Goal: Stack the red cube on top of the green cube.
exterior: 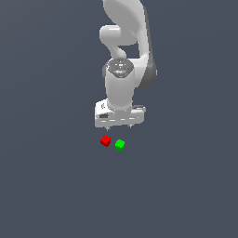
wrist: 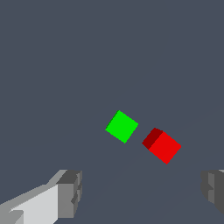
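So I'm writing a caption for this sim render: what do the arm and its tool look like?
The arm is a glossy white, rounded, tube-like body with a dark grey band along its side and a grey ringed disc at the wrist joint. The tool has a boxy white body with two short fingers; in the wrist view the fingers are blocky and grey. No cables or readable markings show.

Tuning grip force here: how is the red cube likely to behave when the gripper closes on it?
The red cube looks rigid, so it probably won't deform. Its flat faces suggest it won't roll. Being tiny beside the open gripper, it may twist or slip if caught off-centre. The green cube sits close, so a nudge seems possible.
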You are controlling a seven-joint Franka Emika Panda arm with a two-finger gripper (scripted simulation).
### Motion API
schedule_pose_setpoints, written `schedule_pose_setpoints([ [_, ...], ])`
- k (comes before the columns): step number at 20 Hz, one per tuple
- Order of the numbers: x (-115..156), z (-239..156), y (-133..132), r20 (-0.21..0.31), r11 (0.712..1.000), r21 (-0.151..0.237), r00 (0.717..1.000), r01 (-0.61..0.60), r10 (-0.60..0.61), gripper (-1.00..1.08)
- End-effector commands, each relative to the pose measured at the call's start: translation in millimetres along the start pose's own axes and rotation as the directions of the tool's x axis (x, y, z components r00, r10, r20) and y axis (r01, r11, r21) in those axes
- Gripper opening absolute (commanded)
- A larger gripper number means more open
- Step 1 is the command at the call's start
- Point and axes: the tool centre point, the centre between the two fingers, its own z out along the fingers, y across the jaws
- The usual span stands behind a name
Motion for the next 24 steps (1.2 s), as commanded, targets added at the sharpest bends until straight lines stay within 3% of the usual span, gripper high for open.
schedule_pose_setpoints([
  [1,-2,4,2,-0.001,0.999,0.0,0.999,0.038,-0.038,1.0],
  [6,-7,14,9,-0.003,0.99,0.0,0.99,0.138,-0.138,1.0],
  [12,-12,28,19,-0.006,0.961,0.0,0.961,0.278,-0.278,1.0],
  [18,-16,43,31,-0.009,0.911,0.0,0.911,0.412,-0.412,1.0],
  [24,-18,57,42,-0.013,0.843,-0.001,0.842,0.539,-0.539,1.0],
])
